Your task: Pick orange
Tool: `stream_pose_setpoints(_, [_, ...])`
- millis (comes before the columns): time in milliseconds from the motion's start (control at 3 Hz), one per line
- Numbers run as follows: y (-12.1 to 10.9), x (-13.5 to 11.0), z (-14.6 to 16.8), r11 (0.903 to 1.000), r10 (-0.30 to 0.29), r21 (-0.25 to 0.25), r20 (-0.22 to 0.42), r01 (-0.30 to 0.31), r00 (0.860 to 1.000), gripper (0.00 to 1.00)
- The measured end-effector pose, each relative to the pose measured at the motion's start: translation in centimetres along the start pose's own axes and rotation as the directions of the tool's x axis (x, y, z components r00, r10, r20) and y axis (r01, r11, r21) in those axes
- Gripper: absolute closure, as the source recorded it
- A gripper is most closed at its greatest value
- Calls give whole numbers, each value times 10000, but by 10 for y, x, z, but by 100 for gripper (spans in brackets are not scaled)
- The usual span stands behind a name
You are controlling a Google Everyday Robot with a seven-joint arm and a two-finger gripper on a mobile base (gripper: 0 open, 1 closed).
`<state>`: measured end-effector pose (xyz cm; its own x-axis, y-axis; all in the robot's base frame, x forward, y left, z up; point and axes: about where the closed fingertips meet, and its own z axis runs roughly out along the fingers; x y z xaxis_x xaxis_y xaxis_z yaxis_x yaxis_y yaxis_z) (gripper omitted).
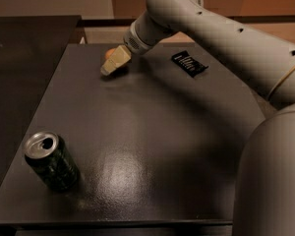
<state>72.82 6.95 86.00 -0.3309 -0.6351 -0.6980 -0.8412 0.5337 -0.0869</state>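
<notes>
The small round orange fruit (109, 52) sits on the flat dark grey bench (162, 132) near the far edge, left of the middle. The tan two-finger gripper (113, 64) is right at its near side and hides most of it. The flat black packet (189, 63) lies well off to their right. The green metal drink can (51, 161) stands by the front left corner.

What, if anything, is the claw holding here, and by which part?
Nothing yet. The claw sits against the orange, covering most of it, but no grip on it shows.
</notes>
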Motion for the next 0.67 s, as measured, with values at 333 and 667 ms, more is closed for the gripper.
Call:
stream_pose_setpoints(333, [1,-2,5,9999,-27,-102,-64,26,10000,19])
stream_pose_setpoints(667, [3,-1,5,9999,-15,-149,-151,13,9999,42])
